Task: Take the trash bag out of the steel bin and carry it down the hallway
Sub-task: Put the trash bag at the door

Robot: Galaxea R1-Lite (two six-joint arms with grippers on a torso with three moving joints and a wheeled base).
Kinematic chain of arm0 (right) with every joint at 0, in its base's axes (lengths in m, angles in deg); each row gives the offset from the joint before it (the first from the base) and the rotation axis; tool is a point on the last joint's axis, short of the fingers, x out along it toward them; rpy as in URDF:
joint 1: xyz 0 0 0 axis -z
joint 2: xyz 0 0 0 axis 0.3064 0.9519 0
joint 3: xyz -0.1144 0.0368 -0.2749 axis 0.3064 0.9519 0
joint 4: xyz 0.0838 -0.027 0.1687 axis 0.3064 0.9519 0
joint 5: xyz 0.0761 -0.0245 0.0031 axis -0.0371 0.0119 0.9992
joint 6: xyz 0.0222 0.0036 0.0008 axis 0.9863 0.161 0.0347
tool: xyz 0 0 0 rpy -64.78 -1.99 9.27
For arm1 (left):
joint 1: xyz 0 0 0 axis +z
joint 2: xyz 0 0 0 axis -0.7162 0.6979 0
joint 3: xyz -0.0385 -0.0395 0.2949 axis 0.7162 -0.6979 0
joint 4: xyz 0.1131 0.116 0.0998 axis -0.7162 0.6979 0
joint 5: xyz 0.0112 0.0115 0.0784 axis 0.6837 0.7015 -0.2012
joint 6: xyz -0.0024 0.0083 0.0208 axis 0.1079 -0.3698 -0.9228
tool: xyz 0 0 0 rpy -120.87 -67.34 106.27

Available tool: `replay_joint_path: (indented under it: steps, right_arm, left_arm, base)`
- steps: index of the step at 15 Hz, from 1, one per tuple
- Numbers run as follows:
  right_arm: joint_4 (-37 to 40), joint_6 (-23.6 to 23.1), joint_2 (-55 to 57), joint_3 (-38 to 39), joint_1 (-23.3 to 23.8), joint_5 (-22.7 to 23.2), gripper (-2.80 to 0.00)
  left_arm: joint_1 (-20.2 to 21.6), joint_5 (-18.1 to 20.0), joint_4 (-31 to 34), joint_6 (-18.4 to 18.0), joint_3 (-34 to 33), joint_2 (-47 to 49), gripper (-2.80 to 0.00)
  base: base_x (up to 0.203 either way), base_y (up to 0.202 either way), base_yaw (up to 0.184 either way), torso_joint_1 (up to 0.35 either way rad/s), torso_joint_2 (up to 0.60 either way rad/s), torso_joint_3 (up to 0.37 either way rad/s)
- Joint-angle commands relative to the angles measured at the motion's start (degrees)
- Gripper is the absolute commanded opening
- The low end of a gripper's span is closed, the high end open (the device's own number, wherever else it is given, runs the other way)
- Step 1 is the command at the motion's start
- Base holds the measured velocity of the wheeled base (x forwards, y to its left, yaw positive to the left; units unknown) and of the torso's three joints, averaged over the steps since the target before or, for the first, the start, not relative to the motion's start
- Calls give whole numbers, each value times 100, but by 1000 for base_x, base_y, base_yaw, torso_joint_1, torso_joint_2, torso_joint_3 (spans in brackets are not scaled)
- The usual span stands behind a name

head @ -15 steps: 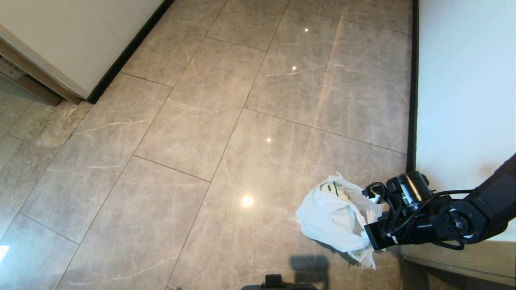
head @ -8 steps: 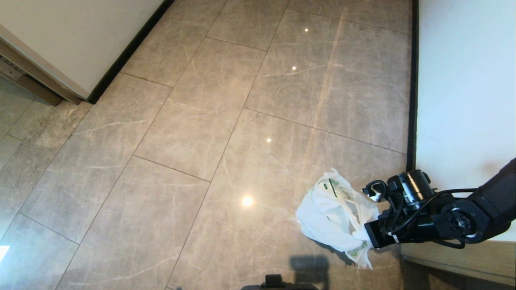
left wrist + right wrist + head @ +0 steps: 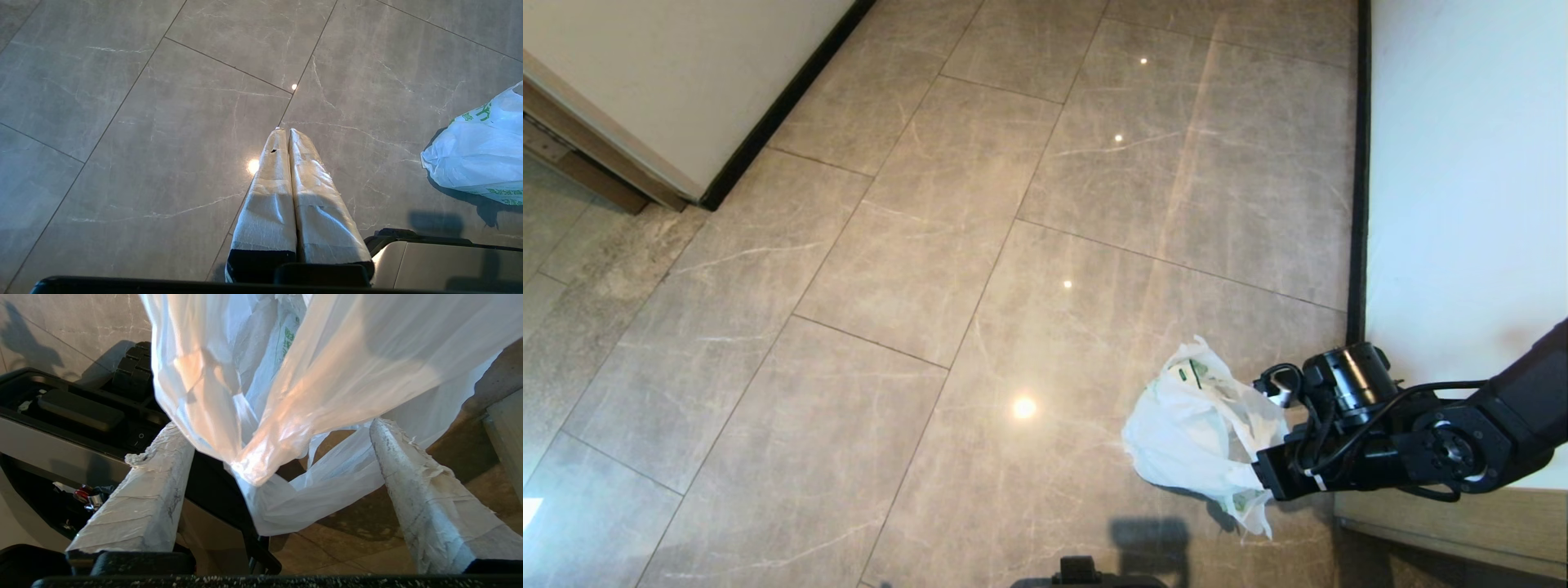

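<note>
The trash bag (image 3: 1194,429) sat crumpled on the glossy beige tiles of the hallway (image 3: 947,269), close to the off-white wall (image 3: 1462,188) with its black baseboard (image 3: 1357,204) on the robot's right. It was white and translucent, wrinkled, with green print showing on its upper folds and along its lower edge.

The right gripper (image 3: 278,457) reached in from the right side of the head view, low over the floor, with its tip at the bag's near edge. In the right wrist view its jaws stood wide apart, the 2 tape-wrapped fingers (image 3: 151,486) well separated. A gathered fold of the bag (image 3: 286,396) hung loose in the gap between them, pinched by neither. One looped strip of plastic lay against the inner face of 1 finger; whether it rested on it or only passed beside it could not be told.

The left gripper (image 3: 286,132) hung parked over bare tiles, its 2 wrapped fingers pressed together with nothing between them. In its view the bag (image 3: 476,159) lay well apart from it on the floor, casting a dark shadow beneath. Part of the robot's dark base (image 3: 73,412) showed behind the bag in the right wrist view.
</note>
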Motion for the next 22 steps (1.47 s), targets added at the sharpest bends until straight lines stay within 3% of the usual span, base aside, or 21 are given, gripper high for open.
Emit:
replay_joint_path:
  steps: [1, 4, 13, 16, 22]
  right_arm:
    - [-16, 2, -20, 4, -20, 16, 0]
    - [151, 152, -421, -238, -153, 11, 0]
    - [2085, 399, -1425, -1558, -1164, -65, 0]
    - [2386, 439, -1783, -1717, -1364, -327, 0]
    - [3237, 479, -2281, -2183, -1695, -384, 0]
  left_arm:
    - [-2, -3, -4, 4, 0, 0, -280]
    - [-2, -3, -4, 4, 0, 0, -280]
    - [-2, -3, -4, 4, 0, 0, -280]
    - [-2, -3, -4, 4, 0, 0, -280]
    - [-2, -3, -4, 4, 0, 0, -280]
  base:
    - [0, 0, 0, 0, 0, 0]
    - [0, 0, 0, 0, 0, 0]
    - [0, 0, 0, 0, 0, 0]
    - [0, 0, 0, 0, 0, 0]
    - [0, 0, 0, 0, 0, 0]
